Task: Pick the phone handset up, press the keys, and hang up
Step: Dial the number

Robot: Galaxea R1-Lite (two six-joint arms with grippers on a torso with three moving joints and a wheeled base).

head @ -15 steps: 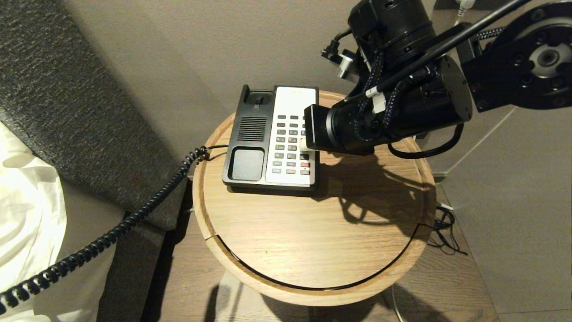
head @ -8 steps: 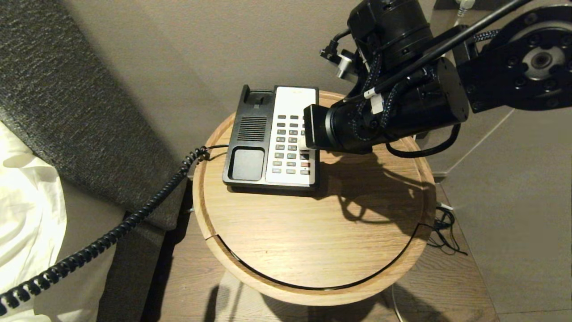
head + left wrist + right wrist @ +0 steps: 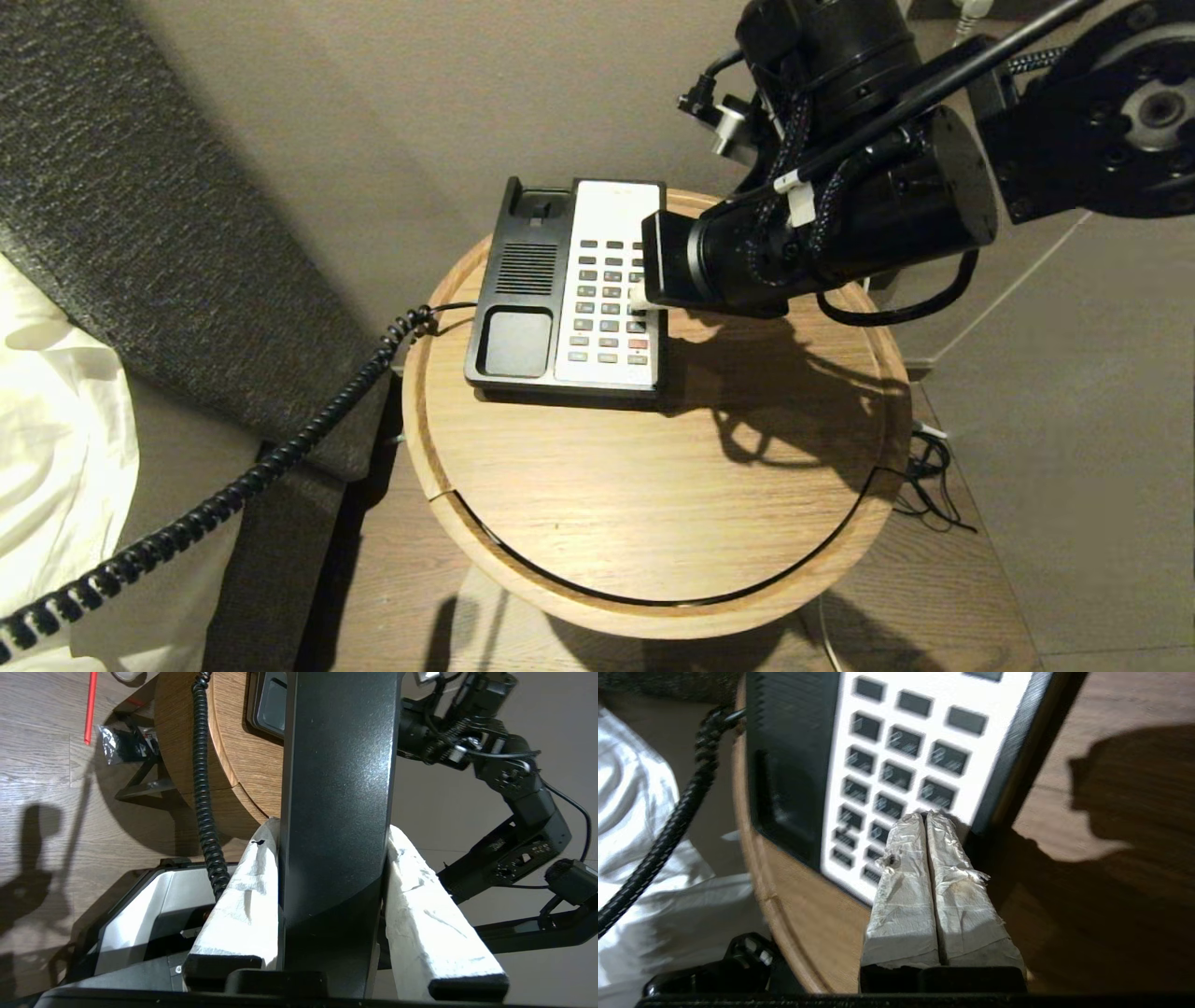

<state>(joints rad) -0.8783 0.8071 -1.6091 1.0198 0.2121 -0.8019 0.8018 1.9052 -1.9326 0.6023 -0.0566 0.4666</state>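
Left claw (image 3: 334,835) grips the phone handset (image 3: 338,788) off the base, cord (image 3: 233,490) trailing off the round table (image 3: 653,485). Right claw (image 3: 926,819), pinched closed, has its tips at the keys (image 3: 609,299) near the faceplate's right edge.

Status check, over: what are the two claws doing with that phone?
Left gripper shut on handset, held off the base. Right gripper shut, tips over the keys. Nothing in the way.
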